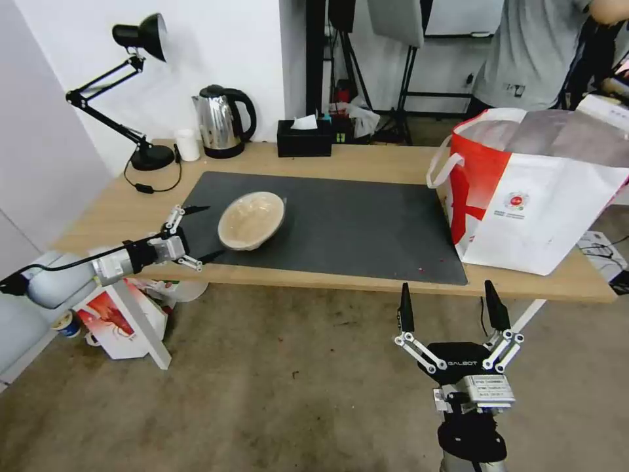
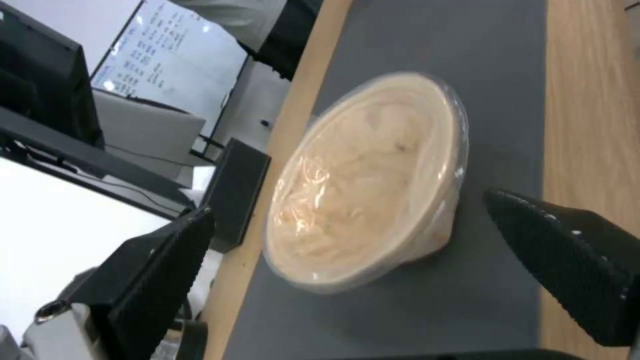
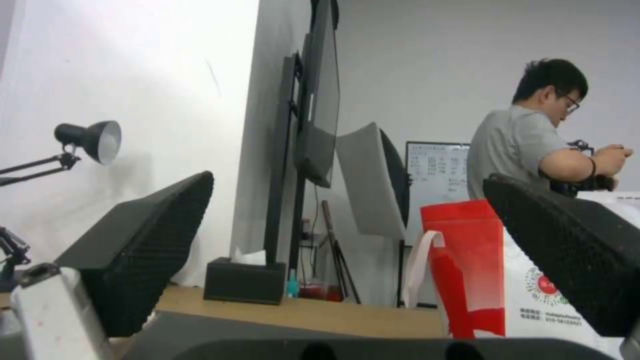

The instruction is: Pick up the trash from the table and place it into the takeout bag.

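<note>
1 tan paper bowl (image 1: 251,220) — 1 takeout bag (image 1: 537,203) — 2 grippers.

- paper bowl (image 1: 251,220) on the mat's (image 1: 367,223) left part, tilted
- left gripper (image 1: 195,235) just left of the bowl
- takeout bag (image 1: 537,196) on the table's (image 1: 393,164) right end
- tissue box (image 1: 304,137), kettle (image 1: 221,122), lamp (image 1: 141,39) behind the mat

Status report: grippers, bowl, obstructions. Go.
Left gripper open, beside tan bowl on mat. Right gripper open, in front of table edge. Takeout bag at right. Path clear.
</note>
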You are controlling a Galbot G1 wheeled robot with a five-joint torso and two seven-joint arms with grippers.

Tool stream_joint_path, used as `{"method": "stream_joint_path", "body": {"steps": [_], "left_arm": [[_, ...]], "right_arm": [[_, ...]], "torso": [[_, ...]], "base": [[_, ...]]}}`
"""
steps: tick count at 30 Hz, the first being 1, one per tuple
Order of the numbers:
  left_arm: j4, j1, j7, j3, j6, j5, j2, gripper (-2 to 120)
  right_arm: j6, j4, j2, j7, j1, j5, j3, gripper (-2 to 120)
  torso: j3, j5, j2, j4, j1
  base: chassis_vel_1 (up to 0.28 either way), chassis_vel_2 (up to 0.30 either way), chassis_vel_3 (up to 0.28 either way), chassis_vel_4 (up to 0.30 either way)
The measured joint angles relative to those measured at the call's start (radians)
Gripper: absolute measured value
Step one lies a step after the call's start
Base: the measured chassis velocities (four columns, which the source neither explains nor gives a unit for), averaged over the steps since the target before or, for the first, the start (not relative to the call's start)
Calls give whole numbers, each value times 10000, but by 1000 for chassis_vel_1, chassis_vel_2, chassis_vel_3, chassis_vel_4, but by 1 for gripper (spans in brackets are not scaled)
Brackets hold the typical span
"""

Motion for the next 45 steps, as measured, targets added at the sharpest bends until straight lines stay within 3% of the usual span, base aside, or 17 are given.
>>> {"method": "stream_joint_path", "body": {"steps": [25, 30, 45], "left_arm": [[970, -621, 366, 350, -263, 366, -545, 100], [1167, -838, 388, 527, -266, 388, -607, 91], [1497, -1436, 398, 974, -286, 380, -739, 98]], "right_arm": [[0, 0, 0, 0, 0, 0, 0, 100], [0, 0, 0, 0, 0, 0, 0, 100], [0, 0, 0, 0, 0, 0, 0, 100]], "torso": [[0, -2, 0, -1, 0], [0, -1, 0, -2, 0], [0, 0, 0, -1, 0]], "base": [[0, 0, 0, 0], [0, 0, 0, 0], [0, 0, 0, 0]]}}
